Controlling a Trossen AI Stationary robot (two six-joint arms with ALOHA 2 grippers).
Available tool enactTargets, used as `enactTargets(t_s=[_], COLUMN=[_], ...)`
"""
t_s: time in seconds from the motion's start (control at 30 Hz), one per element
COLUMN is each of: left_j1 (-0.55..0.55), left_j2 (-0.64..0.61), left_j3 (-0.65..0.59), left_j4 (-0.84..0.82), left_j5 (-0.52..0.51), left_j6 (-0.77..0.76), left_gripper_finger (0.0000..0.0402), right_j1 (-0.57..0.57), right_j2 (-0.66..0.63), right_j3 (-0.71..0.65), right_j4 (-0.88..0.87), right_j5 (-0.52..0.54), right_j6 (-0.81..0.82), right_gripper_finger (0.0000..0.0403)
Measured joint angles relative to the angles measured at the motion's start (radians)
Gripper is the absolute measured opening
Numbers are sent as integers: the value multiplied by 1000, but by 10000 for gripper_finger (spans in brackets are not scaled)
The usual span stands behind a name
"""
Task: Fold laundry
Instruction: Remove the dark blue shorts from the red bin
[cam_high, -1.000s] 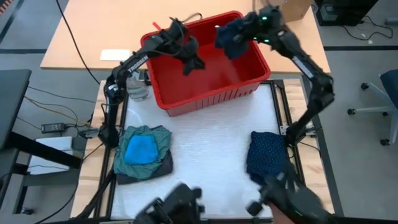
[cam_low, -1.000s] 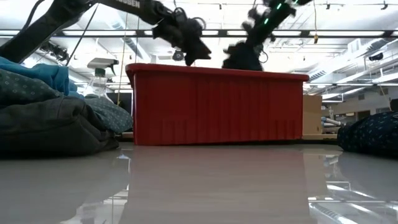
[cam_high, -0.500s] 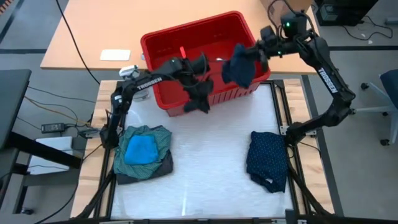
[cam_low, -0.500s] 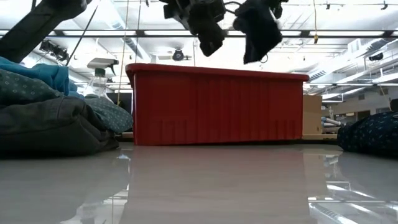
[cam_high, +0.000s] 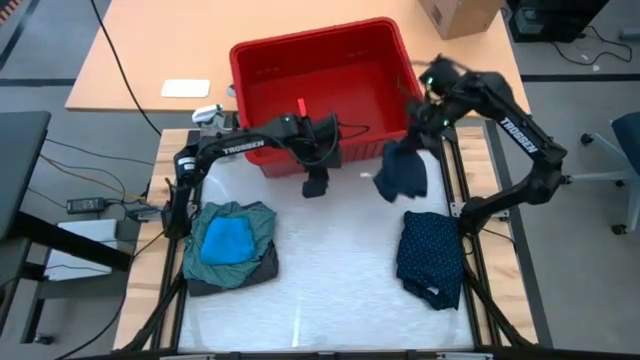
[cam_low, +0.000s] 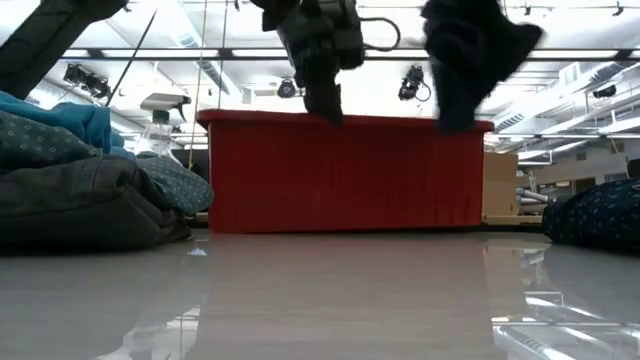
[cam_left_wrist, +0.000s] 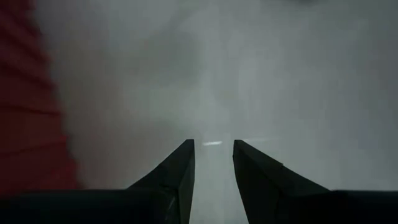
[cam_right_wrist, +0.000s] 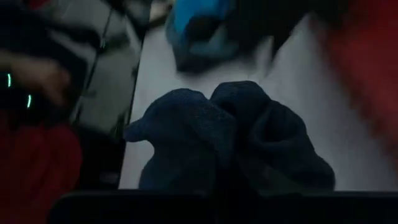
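Observation:
My right gripper (cam_high: 425, 135) is shut on a dark navy garment (cam_high: 403, 173) that hangs over the table just near of the red bin's right corner; it shows as a bunched mass (cam_right_wrist: 217, 137) in the right wrist view. My left gripper (cam_high: 315, 188) points down over the white table in front of the bin. Its fingers (cam_left_wrist: 213, 146) stand a little apart with nothing between them. A teal-green shirt (cam_high: 250, 222) with a bright blue piece (cam_high: 227, 240) on top lies on a dark grey piece (cam_high: 225, 282) at the near left. A navy dotted piece (cam_high: 430, 255) lies at the near right. My right gripper holds the navy garment by a bunched upper part (cam_high: 415, 152), coming at it slanting down from the far right. The cloth itself hides the fingers in the right wrist view. The garment (cam_low: 465, 60) hangs slack below the gripper, clear of the table.
The red bin (cam_high: 250, 60) stands at the table's far edge, with a spray bottle (cam_high: 208, 116) to its left. Bare white table (cam_high: 330, 270) lies between the two piles. A cardboard box (cam_high: 460, 12) sits beyond the bin.
Both grippers have come out from above the red bin toward the table's near edge. My left gripper has sunk and tipped further down over the table. My right gripper has tipped downward and carried the navy garment past the bin's near wall; it now hangs over the table.

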Motion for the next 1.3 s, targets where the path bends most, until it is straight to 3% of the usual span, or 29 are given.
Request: enactTargets(t_s=[0.1, 0.2, 0.37, 0.57, 0.73, 0.93, 1.07, 1.2, 1.3], left_j1=[42, 100, 213, 329, 334, 283, 236, 220, 223], left_j2=[1, 6, 5, 9, 6, 1, -2, -4, -4], left_j3=[12, 22, 30, 44, 170, 332, 374, 332, 211], left_j4=[19, 62, 247, 475, 357, 158, 71, 11, 8], left_j5=[-86, -107, -60, -112, -68, -45, -39, -38, -41], left_j6=[-6, 1, -28, -132, -328, -327, -239, -190, -145], left_gripper_finger=[114, 113, 113, 114, 114, 114, 114, 114, 114], right_j1=[39, 62, 75, 101, 138, 183, 169, 128, 106], right_j2=[-16, -39, -52, -36, 14, 162, 286, 360, 360], right_j3=[-71, -151, -279, -450, -591, -726, -735, -705, -701], right_j4=[-28, 25, 195, 454, 673, 968, 1050, 1000, 1003], right_j5=[63, 122, 122, 116, 78, 52, 158, 213, 430], right_j6=[-30, -27, 35, 150, 231, 334, 484, 550, 566], right_gripper_finger=[30, 30, 30, 30, 30, 30, 45, 99, 146])
